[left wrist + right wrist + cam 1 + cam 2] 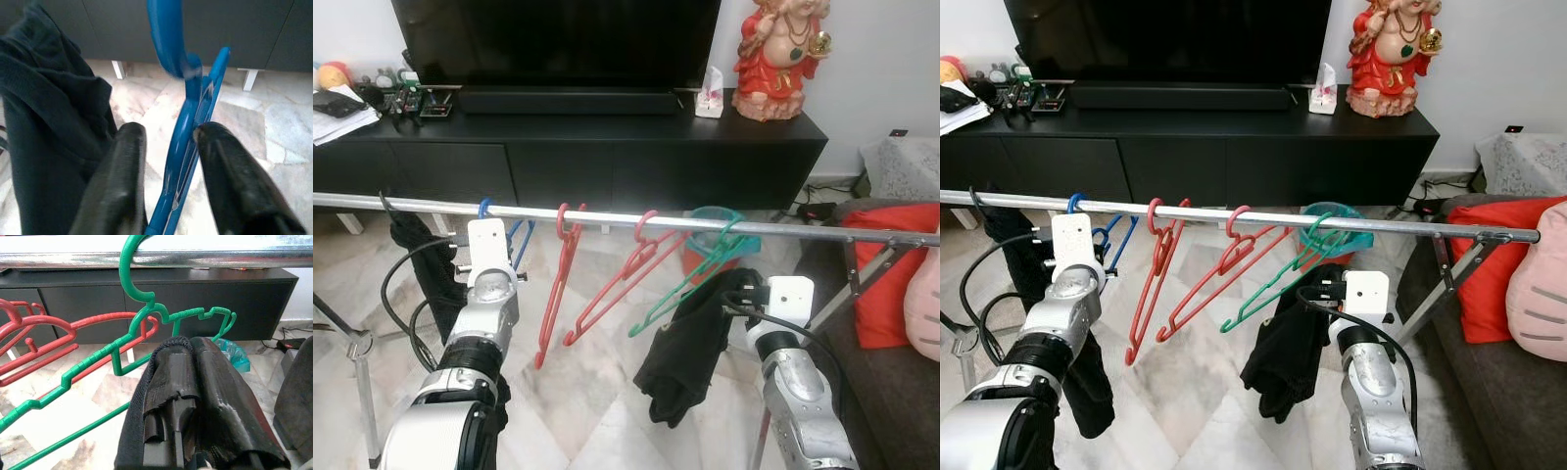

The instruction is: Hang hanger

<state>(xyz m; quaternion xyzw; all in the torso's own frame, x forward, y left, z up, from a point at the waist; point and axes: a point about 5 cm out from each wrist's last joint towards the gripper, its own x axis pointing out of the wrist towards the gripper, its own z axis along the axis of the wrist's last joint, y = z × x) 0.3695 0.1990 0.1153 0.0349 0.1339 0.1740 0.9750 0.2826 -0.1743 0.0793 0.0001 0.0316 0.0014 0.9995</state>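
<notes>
Television (558, 39): dark screen at the back, standing on a long black cabinet (607, 157).
Rail (636, 223): silver clothes rail running across the scene in front of the robot, at gripper height.
Dark garment, left (426, 264): hanging from a dark hanger on the rail's left end, just beside the blue hanger.
Dark garment, right (690, 348): black cloth hanging down from the right gripper, below the rail.
Red hangers (570, 284): two, hooked on the rail's middle, tilted.
Green hanger (146, 328): hook over the rail, body slanting down to the left, just beyond the right gripper.
Blue hanger (188, 122): the task's thing; hook already over the rail near its left end, neck passing between the left fingers.
Left gripper (168, 147): raised to the rail; fingers (122, 171) parted a little on either side of the blue hanger, with a gap visible, so apparently not clamping it.
Right gripper (188, 382): raised below the rail; fingers pressed together with the black cloth wrapped round them.
Progress: blue hanger appears hung; what seems left is drawing the left gripper clear. The held cloth is not yet on any hanger.
</notes>
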